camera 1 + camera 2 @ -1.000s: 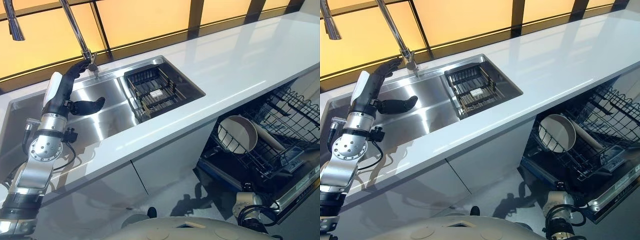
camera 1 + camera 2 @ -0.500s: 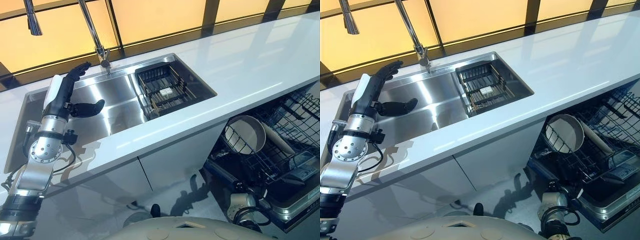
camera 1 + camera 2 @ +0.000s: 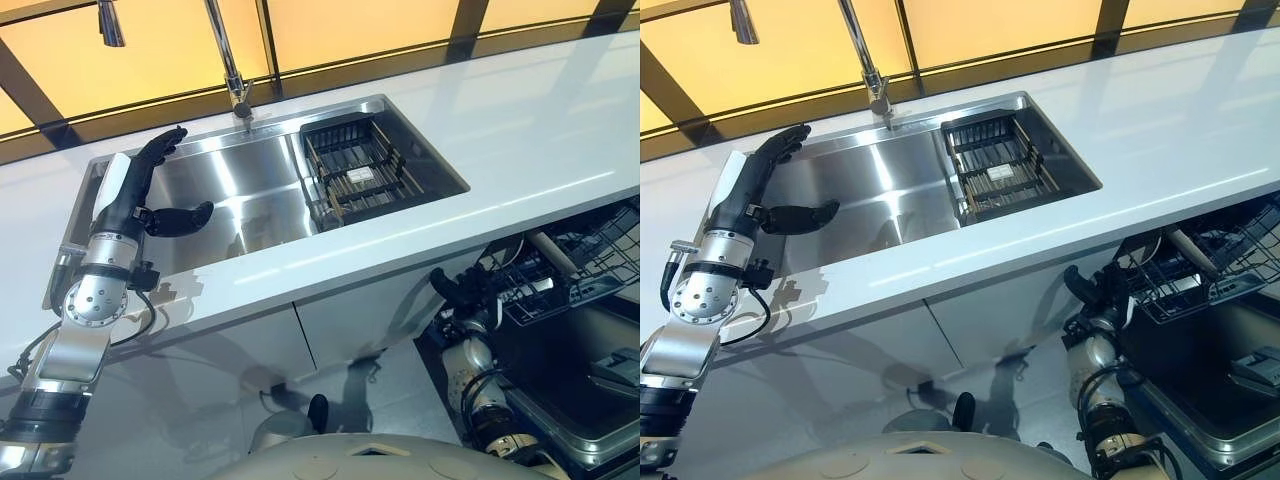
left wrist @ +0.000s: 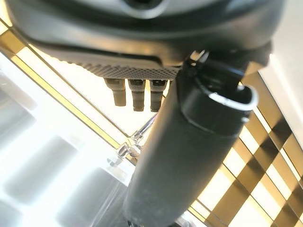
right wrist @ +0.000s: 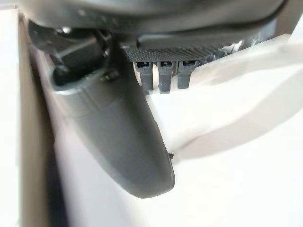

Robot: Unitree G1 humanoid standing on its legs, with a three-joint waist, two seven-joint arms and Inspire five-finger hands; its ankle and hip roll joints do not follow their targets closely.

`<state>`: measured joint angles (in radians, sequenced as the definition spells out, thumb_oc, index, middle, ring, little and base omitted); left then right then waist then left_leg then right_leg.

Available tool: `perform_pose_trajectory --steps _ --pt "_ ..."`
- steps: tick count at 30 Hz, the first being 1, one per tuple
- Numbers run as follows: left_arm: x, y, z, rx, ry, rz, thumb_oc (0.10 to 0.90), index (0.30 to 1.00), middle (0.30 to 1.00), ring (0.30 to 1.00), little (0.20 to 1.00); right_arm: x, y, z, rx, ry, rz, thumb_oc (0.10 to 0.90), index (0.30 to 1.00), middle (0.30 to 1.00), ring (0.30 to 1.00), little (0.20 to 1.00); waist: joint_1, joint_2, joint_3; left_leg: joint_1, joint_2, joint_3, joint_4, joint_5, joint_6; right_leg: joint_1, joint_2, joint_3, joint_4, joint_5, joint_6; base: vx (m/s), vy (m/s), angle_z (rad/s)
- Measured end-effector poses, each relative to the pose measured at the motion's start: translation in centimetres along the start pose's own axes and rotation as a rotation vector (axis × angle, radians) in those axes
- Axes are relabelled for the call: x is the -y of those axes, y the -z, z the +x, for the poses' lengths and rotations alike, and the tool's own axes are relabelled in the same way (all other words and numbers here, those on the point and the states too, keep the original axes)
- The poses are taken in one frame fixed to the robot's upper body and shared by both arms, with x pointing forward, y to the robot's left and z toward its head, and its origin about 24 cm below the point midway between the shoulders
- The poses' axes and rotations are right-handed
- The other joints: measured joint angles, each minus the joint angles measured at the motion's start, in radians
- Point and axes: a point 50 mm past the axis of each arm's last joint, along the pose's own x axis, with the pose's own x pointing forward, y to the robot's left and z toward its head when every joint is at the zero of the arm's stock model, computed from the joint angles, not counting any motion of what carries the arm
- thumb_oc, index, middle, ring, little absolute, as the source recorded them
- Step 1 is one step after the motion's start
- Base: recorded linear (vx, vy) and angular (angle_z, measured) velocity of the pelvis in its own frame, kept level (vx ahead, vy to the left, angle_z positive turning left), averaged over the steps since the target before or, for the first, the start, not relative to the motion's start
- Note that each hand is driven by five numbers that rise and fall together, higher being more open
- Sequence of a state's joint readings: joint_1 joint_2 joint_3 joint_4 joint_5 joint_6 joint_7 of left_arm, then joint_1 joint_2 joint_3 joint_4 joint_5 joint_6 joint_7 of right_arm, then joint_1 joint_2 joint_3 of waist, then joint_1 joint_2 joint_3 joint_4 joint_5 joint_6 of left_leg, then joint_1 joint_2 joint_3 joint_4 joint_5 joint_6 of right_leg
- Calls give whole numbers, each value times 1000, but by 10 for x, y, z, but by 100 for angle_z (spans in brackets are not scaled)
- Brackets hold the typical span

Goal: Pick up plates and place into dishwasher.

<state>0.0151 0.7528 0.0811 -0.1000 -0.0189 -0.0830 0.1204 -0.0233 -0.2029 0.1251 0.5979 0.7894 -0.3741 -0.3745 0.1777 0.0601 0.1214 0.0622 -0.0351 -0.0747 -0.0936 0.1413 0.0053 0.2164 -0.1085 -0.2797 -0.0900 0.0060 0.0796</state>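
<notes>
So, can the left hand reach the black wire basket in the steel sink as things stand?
Probably yes. The left hand is open above the sink's left end, holding nothing, and bare steel sink floor lies between it and the black wire basket at the right end.

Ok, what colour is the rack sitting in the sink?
Black: a wire rack in the right end of the steel sink, clearest in the left eye view.

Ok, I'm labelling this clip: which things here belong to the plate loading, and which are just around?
Job: dishwasher rack; right hand beside it; open left hand over the sink.
Just around: tap; dark wire basket in the sink; white worktop.
</notes>
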Motion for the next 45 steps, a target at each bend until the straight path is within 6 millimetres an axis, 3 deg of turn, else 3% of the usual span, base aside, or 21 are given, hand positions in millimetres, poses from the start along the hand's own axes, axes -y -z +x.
perform_pose_trajectory --steps 10,16,20,23,26,29,33,40,45 --pt "3 1 -2 -6 23 -1 800 900 900 900 900 7 0 1 -20 -76 -28 800 900 900 900 900 -2 -4 3 0 0 3 0 6 -1 0 -1 -3 0 0 0 0 -8 1" --pt "5 4 -5 -21 31 -6 800 900 900 900 900 7 13 -5 -92 -174 -252 800 900 900 900 900 -40 -12 5 7 3 26 0 1 -1 -2 0 20 0 0 0 -48 -22 -7" --pt "6 7 -8 -34 28 -16 800 900 900 900 900 24 31 -19 -161 -168 -399 800 900 900 900 900 -49 -20 8 13 5 48 0 -4 2 -4 -2 36 0 0 1 -102 -55 -14" --pt "0 13 -15 -65 3 -5 800 900 900 900 900 46 35 -26 -166 -65 -474 800 900 900 900 900 -80 -31 12 13 8 69 0 -8 3 -16 -2 59 0 0 2 -88 -47 -21" --pt "-3 15 -17 -77 -21 0 800 900 900 900 900 71 26 -27 -126 133 -434 800 900 900 900 900 -107 -42 15 17 14 91 0 -12 1 -20 1 81 0 2 4 -93 -48 -23" --pt "-2 18 -20 -90 -21 2 800 900 900 900 900 102 2 -26 4 375 -296 800 900 900 900 900 -142 -43 16 32 18 116 0 -21 -1 -20 2 111 0 5 4 -84 -63 -29" --pt "-2 18 -20 -90 -21 1 800 900 900 900 900 127 -16 -27 98 536 -133 800 900 900 900 900 -176 -44 14 41 21 125 0 -26 -2 -18 5 131 0 6 2 -49 -77 -15" --pt "-3 19 -20 -96 -20 4 800 900 900 900 900 143 -6 -31 60 637 -60 800 900 900 900 900 -185 -35 5 46 29 127 0 -28 -6 -16 16 134 0 9 -3 -38 -94 -1" --pt "-4 20 -19 -115 -23 -6 800 900 900 900 900 163 -1 -26 -9 691 56 800 900 900 900 900 -181 -10 -16 28 34 123 0 -23 -10 -38 17 133 2 6 1 -115 -73 1"
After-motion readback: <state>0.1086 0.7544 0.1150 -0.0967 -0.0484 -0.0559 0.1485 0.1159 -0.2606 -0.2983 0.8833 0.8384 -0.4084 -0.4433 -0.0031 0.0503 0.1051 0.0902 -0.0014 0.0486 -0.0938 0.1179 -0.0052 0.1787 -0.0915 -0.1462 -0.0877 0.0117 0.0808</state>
